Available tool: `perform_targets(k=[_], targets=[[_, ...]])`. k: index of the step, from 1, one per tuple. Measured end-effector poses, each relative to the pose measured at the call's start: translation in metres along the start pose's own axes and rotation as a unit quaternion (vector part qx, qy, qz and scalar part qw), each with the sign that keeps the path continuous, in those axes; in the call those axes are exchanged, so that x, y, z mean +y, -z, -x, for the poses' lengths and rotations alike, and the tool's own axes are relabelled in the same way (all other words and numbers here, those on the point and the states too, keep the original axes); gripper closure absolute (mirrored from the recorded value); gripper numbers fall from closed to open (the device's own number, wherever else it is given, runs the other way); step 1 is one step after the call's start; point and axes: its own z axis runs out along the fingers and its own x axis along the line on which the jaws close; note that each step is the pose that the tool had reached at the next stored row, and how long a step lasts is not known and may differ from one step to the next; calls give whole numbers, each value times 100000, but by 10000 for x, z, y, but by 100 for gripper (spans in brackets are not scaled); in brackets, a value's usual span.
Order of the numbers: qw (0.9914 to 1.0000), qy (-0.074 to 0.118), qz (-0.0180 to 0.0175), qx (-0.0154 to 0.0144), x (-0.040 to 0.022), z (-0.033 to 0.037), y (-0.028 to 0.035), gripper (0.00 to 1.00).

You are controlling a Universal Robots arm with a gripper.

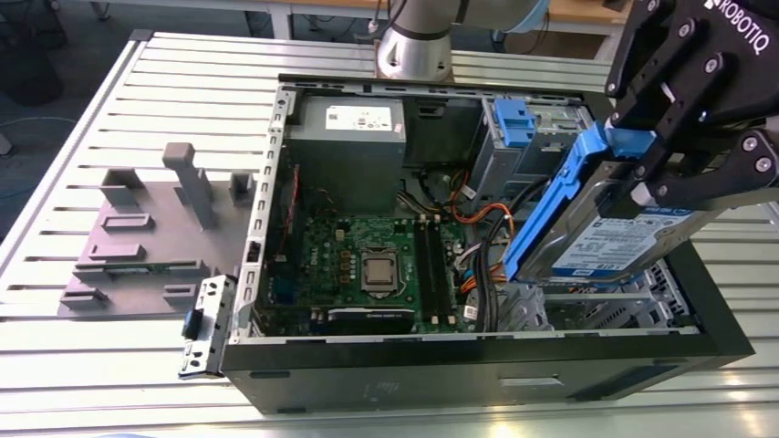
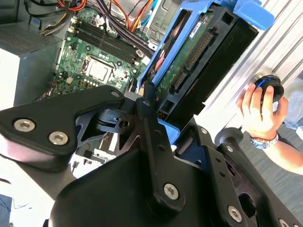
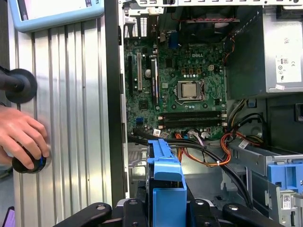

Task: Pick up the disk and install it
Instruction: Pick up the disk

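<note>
"Slatted metal table (image 1: 73, 137) lay under it all. Where was the disk (image 1: 608, 245)?"

"Tilted in the air, over the open computer case (image 1: 487, 360), toward the exterior view's right."

"And the gripper (image 1: 645, 151)?"

"Clamped on the disk's blue frame, at its upper end."

"Room around it?"

"Open space over the motherboard (image 1: 365, 260). Cables (image 1: 481, 219) and the drive cage (image 1: 608, 306) sat just beneath. A person's hand (image 2: 260, 109) rested on the table beyond the case wall."

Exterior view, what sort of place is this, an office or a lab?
Probably a robotics lab bench: an open black desktop computer case lies on a ribbed aluminium table, and the arm's black gripper holds a silver hard drive in a blue plastic frame.
</note>
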Motion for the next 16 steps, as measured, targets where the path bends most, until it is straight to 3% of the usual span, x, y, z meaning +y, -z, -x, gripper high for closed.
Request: perform_targets(k=[16], targets=[[100000,4,0,0,-42,2,-8,64]])
